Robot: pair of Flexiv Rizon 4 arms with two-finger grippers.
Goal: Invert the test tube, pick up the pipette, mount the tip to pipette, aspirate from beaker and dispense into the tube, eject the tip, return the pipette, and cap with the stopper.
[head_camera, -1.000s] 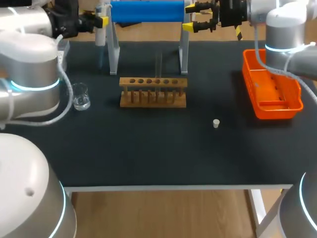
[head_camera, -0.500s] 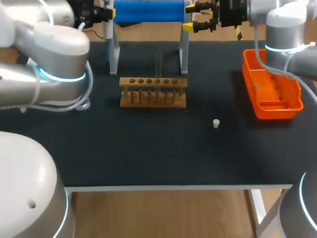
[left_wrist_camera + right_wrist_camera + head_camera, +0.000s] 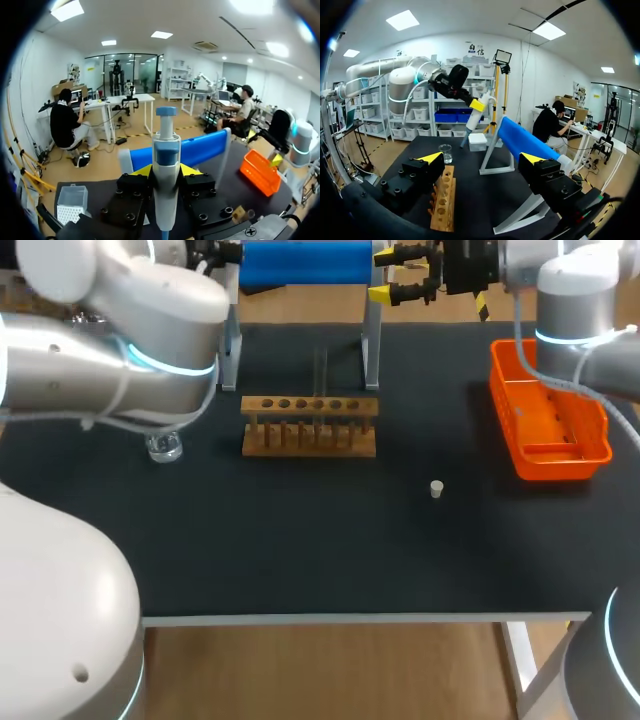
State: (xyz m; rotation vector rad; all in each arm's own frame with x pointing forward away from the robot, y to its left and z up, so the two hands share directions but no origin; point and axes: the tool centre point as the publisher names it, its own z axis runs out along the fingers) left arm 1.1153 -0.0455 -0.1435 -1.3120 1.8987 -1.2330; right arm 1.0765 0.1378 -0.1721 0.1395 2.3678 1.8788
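Two yellow-tipped fingers of the left gripper [image 3: 166,172] pinch the white-and-blue plastic pipette [image 3: 166,145] from both sides, beside the blue-topped metal stand [image 3: 200,147] — the right gripper [image 3: 482,159] hangs spread wide, holding nothing.

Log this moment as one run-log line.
left gripper: shut on pipette, above table | right gripper: open, empty | stopper: loose on table | beaker: on table

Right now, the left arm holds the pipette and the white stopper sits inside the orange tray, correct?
Not quite: the left gripper holds the pipette, but the stopper lies on the table beside the orange tray, not in it, as the head view shows.
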